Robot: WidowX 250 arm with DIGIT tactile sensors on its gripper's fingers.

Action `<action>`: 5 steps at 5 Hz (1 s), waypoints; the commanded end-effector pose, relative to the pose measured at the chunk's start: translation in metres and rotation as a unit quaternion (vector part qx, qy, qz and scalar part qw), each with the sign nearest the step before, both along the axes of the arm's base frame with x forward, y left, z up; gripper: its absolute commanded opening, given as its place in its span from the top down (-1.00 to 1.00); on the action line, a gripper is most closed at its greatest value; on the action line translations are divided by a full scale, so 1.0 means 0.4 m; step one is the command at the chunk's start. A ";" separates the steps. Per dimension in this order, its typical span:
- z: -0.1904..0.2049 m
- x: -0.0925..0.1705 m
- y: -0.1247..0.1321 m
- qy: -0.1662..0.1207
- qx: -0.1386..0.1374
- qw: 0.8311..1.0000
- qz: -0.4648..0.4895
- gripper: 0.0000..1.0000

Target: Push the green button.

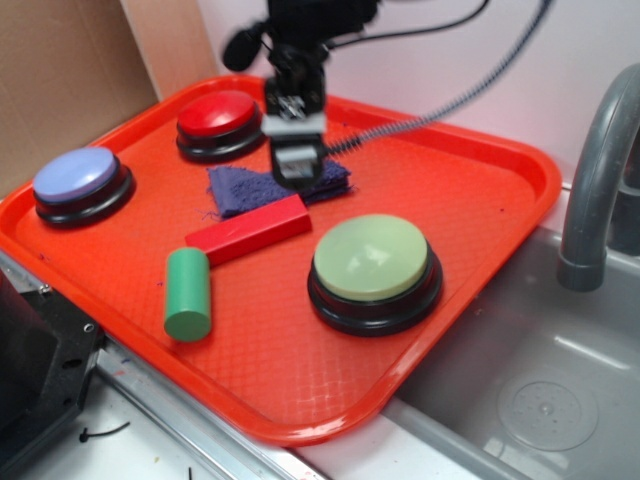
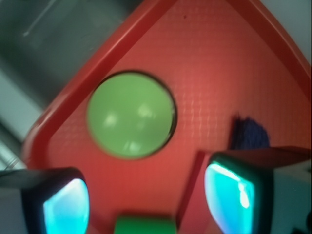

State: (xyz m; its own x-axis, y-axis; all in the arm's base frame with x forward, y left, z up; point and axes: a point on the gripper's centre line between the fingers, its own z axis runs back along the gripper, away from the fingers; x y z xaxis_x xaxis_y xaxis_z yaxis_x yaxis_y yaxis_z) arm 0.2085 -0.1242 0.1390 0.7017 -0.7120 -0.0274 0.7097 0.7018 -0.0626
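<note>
The green button (image 1: 372,258) is a large pale-green dome on a black ring, sitting on the red tray (image 1: 500,190) toward its right front. My gripper (image 1: 297,163) hangs over the tray by the red block and green cylinder, to the left of the button, not touching it. In the wrist view the green button (image 2: 131,114) lies ahead of my gripper (image 2: 146,204), beyond the fingertips. The jaws stand open, the two cyan pads (image 2: 66,209) are wide apart, and nothing is held between them.
Also on the tray are a red button (image 1: 218,113), a lavender button (image 1: 76,176), a dark green cylinder (image 1: 187,293) and a red block (image 1: 250,230). A grey sink (image 1: 540,400) with a faucet (image 1: 600,180) lies to the right. Cardboard stands at the back left.
</note>
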 end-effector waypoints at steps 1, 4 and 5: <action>0.103 -0.052 0.040 -0.044 -0.034 0.998 0.041 -1.00; 0.154 -0.095 0.097 -0.053 -0.033 0.994 0.091 -1.00; 0.168 -0.103 0.112 -0.053 -0.032 0.993 0.104 -1.00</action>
State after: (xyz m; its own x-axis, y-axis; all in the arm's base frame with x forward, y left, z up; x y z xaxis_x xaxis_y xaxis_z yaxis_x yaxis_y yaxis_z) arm 0.1767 -0.0731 0.1977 0.8261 -0.5615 0.0481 0.5635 0.8243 -0.0553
